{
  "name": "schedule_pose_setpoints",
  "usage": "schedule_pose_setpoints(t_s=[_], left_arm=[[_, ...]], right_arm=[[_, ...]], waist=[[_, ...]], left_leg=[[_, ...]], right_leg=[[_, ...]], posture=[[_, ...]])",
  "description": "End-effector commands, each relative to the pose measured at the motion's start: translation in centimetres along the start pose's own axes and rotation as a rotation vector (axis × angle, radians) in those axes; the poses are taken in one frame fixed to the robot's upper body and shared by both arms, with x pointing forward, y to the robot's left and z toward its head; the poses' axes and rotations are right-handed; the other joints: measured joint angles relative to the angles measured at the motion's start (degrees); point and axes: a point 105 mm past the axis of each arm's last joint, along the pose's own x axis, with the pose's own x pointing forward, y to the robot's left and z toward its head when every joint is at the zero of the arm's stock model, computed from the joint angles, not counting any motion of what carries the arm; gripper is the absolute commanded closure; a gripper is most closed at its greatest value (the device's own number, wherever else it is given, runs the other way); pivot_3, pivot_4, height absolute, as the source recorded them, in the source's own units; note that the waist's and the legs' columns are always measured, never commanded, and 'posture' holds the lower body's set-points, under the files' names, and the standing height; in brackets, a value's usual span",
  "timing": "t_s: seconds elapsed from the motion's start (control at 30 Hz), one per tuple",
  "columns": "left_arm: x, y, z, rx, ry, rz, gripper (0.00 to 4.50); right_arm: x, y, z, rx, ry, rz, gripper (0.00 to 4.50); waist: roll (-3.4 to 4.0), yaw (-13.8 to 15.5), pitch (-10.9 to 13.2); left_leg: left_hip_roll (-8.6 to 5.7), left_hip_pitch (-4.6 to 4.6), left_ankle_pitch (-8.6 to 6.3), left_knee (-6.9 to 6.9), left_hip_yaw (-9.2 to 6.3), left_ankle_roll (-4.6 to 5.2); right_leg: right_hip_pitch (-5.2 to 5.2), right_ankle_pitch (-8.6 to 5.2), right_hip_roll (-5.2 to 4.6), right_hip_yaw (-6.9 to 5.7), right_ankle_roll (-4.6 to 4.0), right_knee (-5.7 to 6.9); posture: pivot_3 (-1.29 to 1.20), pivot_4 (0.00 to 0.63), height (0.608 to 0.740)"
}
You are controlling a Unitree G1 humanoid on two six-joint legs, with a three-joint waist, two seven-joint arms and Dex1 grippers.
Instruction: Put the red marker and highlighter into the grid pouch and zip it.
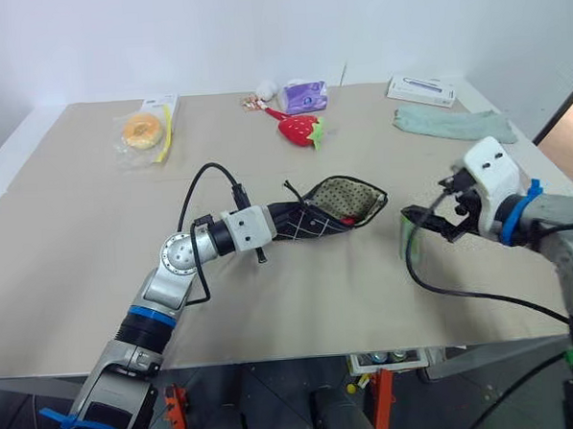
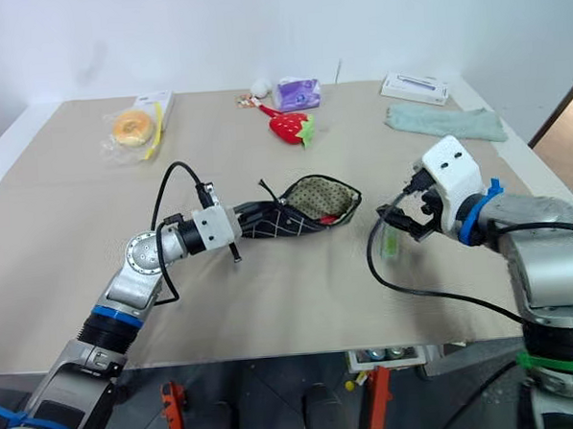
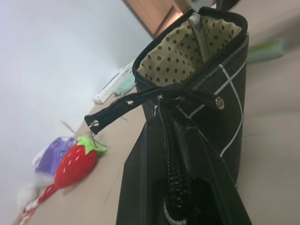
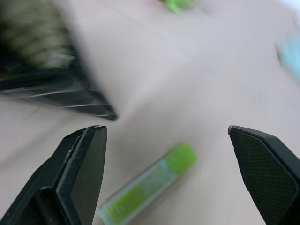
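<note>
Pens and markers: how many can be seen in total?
2. A pale green flat highlighter lies on the table under the right end effector; a red-ended marker sits inside the open black grid fabric pouch. Others may be hidden inside.

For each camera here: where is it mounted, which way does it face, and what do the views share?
Left and right eye views: head, looking down over the table and both arms.
Left wrist view: looks along the left claw, shut on the grid pouch, toward its open mouth.
Right wrist view: looks between the open right claw fingers at the highlighter.
Shared: pouch and highlighter.
</note>
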Motion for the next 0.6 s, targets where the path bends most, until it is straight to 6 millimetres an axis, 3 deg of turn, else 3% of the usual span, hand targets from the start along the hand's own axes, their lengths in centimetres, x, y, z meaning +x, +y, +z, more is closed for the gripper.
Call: schedule_pose_setpoints(t_s=[0.03, 0.27, 0.5, 0.6], left_arm=[[-0.3, 1.3, 0.5, 0.028, -0.007, 0.037, 4.5], [-0.3, 1.2, 0.6, 0.024, -0.015, 0.028, 4.5], [-0.1, 1.1, 0.9, 0.024, -0.027, 0.022, 4.5], [-0.1, 1.2, 1.0, 0.026, -0.031, 0.022, 4.5]], right_arm=[[-0.3, 0.3, -1.1, 0.056, 0.055, -0.112, 0.04], [0.3, 0.7, -4.6, 0.041, 0.168, -0.228, 0.04], [1.5, 1.1, -6.7, 0.085, 0.204, -0.226, 0.04], [1.7, 0.7, -7.4, 0.09, 0.212, -0.244, 0.85]], waist=[[0.03, 0.2, 0.0], [0.03, 0.8, 0.0], [0.03, 0.7, 0.0], [0.02, 0.7, 0.0]], left_leg=[[0.0, -0.04, 0.0, -0.01, -0.01, 0.0], [-0.1, -0.12, 0.0, -0.01, -0.01, 0.01], [-0.04, -0.06, 0.02, -0.01, -0.01, 0.03], [-0.04, -0.02, 0.02, 0.0, 0.0, 0.03]], right_leg=[[-0.03, -0.01, 0.0, -0.01, 0.0, 0.0], [-0.03, -0.04, -0.12, -0.01, 0.05, -0.04], [-0.01, -0.03, -0.05, -0.03, 0.06, -0.04], [0.02, -0.02, -0.05, -0.01, 0.08, -0.04]], posture=[[0.0, 0.15, 0.74], [0.0, 0.15, 0.74], [0.0, 0.15, 0.74], [0.0, 0.15, 0.74]])
